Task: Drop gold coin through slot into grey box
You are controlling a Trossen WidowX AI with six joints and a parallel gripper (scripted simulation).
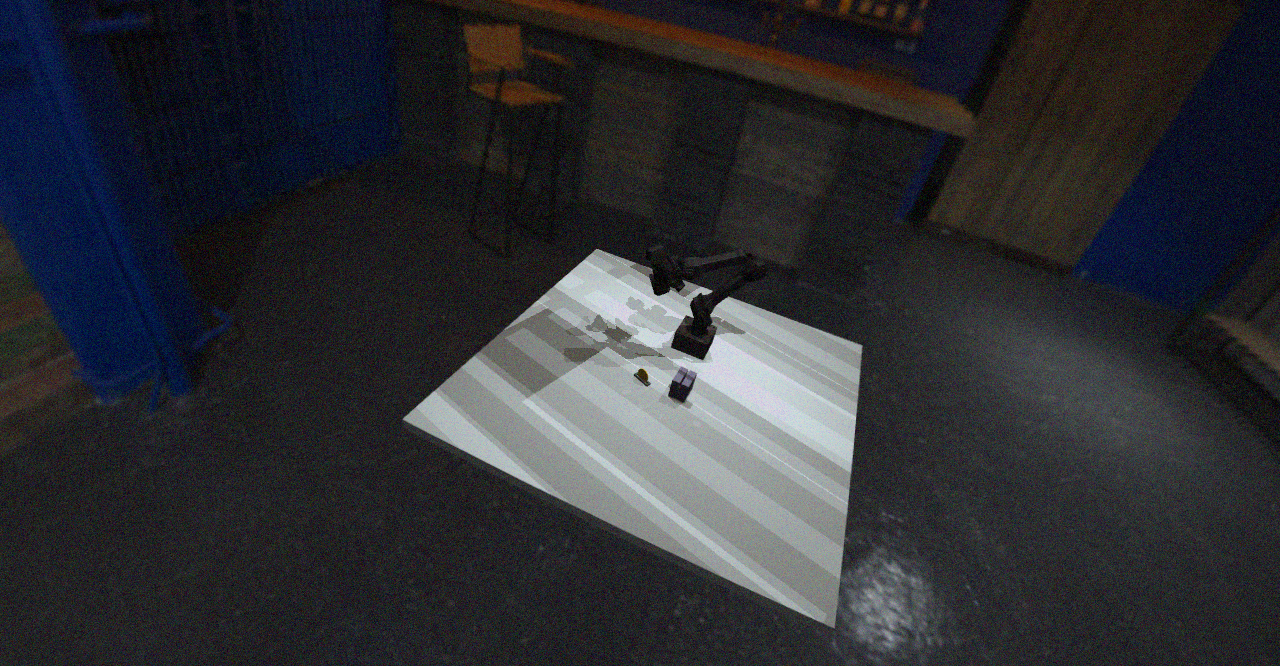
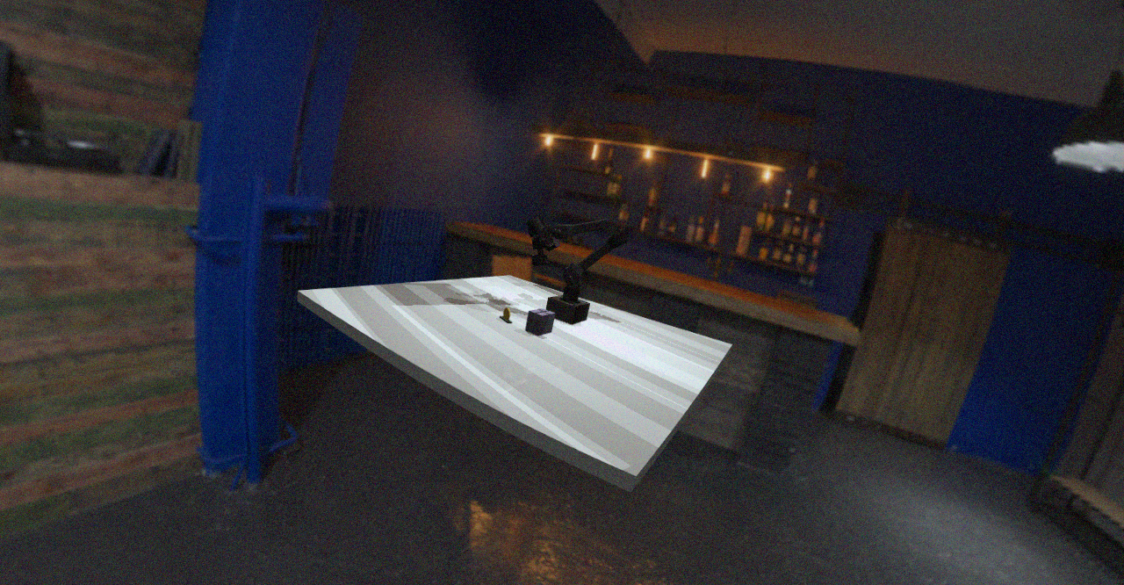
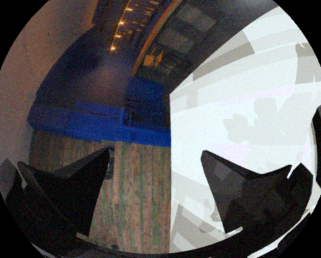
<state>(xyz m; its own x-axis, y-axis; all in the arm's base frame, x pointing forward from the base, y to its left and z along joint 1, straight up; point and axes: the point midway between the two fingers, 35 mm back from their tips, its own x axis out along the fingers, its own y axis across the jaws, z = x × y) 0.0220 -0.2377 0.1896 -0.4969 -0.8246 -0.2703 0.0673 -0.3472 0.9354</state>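
My fingers are spread wide with nothing between them; the wrist view shows only wall and a slice of the striped table (image 3: 256,100) through the gap. Neither the coin nor the box is in that view, so I'm not pointed at either.

My gripper (image 1: 660,284) hangs high, above the table to the left of the base, on a folded arm (image 1: 716,272). The base (image 1: 693,340) sits toward the far edge of the table.

The coin (image 1: 642,376) stands in its holder on the table, on the near side of the base, well below and apart from the gripper. The holder is too small and dark to separate from the coin here. The box (image 1: 682,383) is just beside the coin, to its right, lid up with a dark slot line across the top. The exterior view agrees: coin (image 2: 507,314) near the box (image 2: 539,321), gripper (image 2: 539,237) well above both.

Status, as I judge it: nothing done yet. Coin untouched, box closed, no grasp.

Left to do:
- swing down over the coin, fingers lined up across its thin faces
- close on it, lift it out of the holder
- carry it to the box, align its edge with the slot
- release

The slot is narrow, so alignment is likely the hard part.
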